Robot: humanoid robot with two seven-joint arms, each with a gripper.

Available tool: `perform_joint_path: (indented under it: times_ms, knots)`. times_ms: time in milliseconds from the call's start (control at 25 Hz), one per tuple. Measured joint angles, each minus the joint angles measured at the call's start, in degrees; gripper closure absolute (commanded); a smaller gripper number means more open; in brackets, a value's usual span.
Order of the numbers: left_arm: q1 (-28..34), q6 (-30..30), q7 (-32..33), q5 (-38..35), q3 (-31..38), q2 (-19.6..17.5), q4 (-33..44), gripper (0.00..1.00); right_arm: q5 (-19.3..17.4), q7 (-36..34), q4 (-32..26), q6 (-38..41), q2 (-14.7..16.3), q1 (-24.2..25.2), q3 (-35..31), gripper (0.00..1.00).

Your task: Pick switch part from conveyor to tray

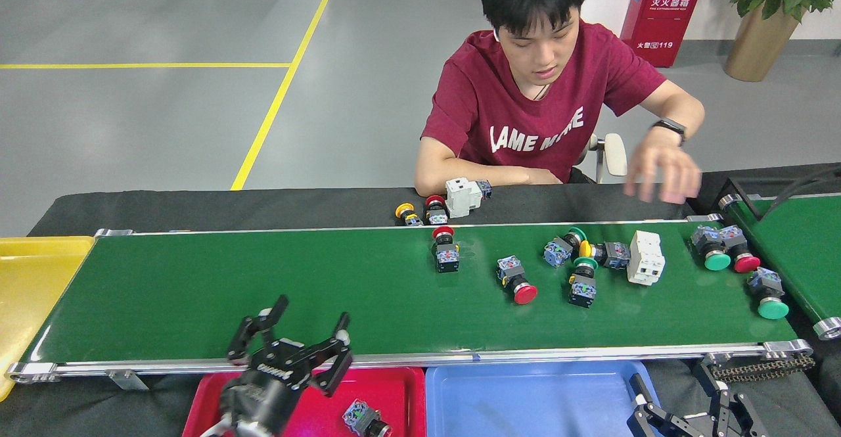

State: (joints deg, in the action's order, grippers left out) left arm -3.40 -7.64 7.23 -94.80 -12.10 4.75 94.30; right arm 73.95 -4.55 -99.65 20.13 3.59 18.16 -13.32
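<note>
The left gripper [305, 332] is seen above the conveyor's [263, 292] near rail, jaws spread and empty, the right gripper [683, 411] likewise open, while one switch [364, 418] lies in the red tray [401, 391].

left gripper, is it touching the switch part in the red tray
Apart. The head view shows the left gripper open above the belt edge, with bare red tray between it and the switch part.

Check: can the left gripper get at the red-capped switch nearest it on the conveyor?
Probably yes. The left gripper is open above the conveyor, and bare belt lies between it and the red-capped switch.
</note>
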Motion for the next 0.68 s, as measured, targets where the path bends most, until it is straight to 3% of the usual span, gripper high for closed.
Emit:
perform_joint_path:
  times_ms: [200,401,521,681]
  knots:
    - [-9.03,6.73,0.46,-2.84,-5.83,2.74,-13.94,0.0,0.01,-0.21,0.26,0.2,-0.85,-0.91,0.06,0.02]
    - [-14.63,11.91,0.5,-2.79,-7.75,2.88,-21.96,0.0,0.51,4.27,3.15,-1.62,-3.55,-8.54,4.26,0.03]
    - [-15.6,12.47,0.5,-2.61,-7.67,2.88,-24.69,0.0,1.99,5.81,6.57,-6.25,-3.85,-13.46,10.81,0.03]
    - [-17.29,12.76,0.53,-2.36,-7.66,2.88,-28.33,0.0,3.95,6.26,15.83,-16.68,-3.87,-22.16,21.61,0.03]
